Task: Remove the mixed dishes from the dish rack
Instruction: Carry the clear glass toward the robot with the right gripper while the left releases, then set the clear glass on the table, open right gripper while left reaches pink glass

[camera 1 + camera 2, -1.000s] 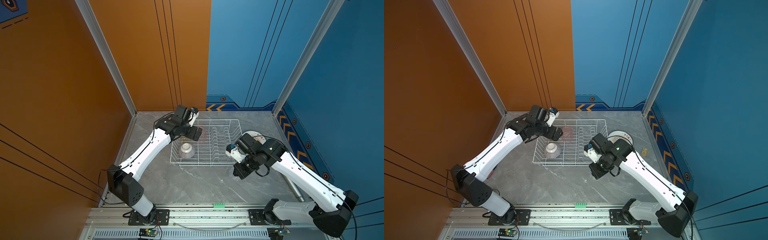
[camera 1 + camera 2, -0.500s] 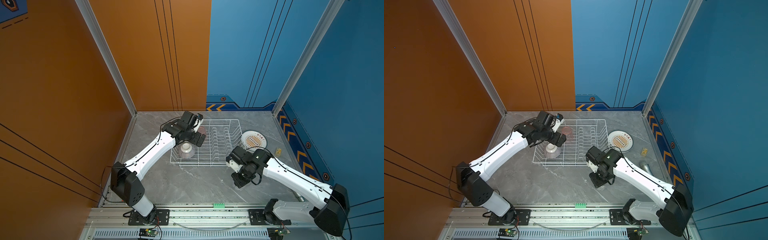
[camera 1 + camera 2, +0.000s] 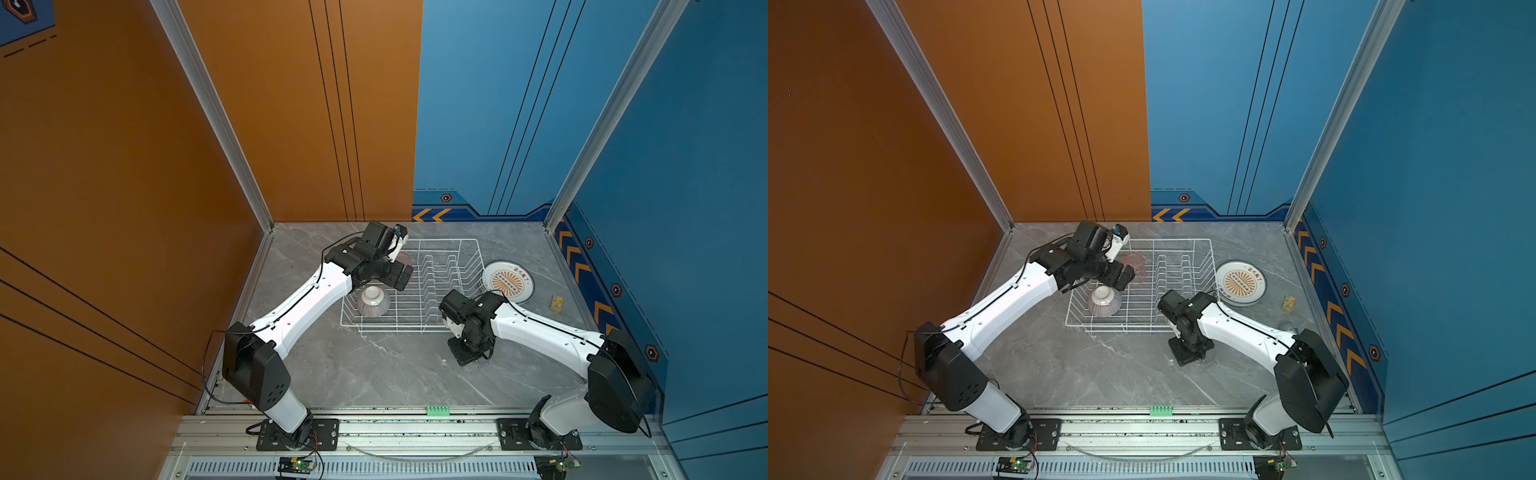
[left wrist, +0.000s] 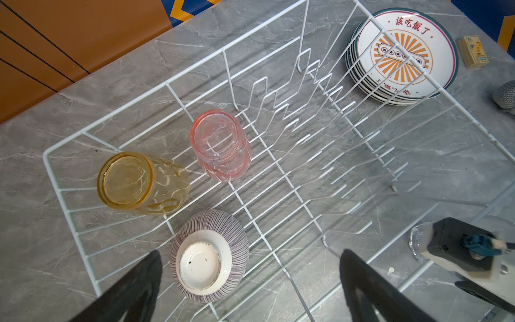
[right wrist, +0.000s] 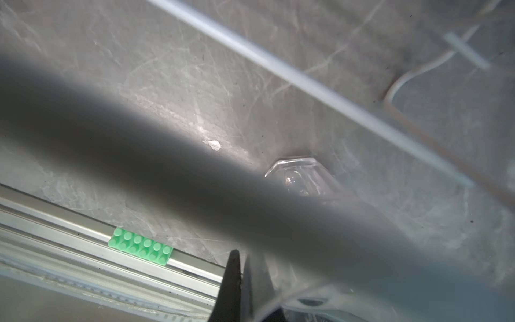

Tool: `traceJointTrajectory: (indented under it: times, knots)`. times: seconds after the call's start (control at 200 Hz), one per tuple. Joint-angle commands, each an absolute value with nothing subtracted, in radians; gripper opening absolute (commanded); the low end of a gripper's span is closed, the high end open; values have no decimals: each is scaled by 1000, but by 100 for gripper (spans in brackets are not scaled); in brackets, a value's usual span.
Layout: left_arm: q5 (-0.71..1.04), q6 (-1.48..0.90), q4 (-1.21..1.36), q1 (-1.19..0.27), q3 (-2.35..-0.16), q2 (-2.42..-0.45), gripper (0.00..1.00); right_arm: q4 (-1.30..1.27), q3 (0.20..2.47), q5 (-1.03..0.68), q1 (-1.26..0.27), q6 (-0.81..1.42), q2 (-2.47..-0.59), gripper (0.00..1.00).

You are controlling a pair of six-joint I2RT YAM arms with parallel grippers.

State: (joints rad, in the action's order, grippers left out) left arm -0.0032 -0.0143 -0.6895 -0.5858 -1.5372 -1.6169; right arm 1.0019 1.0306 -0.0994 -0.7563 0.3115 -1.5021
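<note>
grey marble table (image 3: 374, 374); on it dish rack (image 3: 432, 299), plate stack (image 3: 508, 280), small box (image 3: 557, 302)

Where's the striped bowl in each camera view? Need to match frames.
In a top view: bowl, upside down, rack's near-left corner.
In a top view: same corner.
Left wrist: beside the yellow glass.
Right wrist: not in it.
Shared landmark: plate stack outside the rack.

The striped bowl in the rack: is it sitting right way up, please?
No, the striped bowl rests upside down in the dish rack, foot ring upward.
</note>
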Motion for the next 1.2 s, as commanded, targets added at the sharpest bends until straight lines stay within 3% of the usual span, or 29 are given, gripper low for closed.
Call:
traceJointTrajectory:
  times: [0.0, 0.255, 0.641, 0.886, 1.197]
  knots:
    - [11, 3, -678, -585, -1542, -1638, 100, 979, 1051, -83, -751, 315, -1519, 0]
    - [20, 2, -679, -584, -1549, -1653, 100, 955, 1046, -80, -743, 309, -1542, 4]
    - [12, 0, -688, -584, -1530, -1647, 98, 976, 1066, -37, -737, 308, -1428, 61]
    - [8, 18, -733, -578, -1593, -1729, 98, 980, 1171, -144, -632, 295, -1237, 83]
    - [-36, 16, -778, -551, -1777, -1924, 98, 801, 1190, -300, -440, 302, -1124, 88]
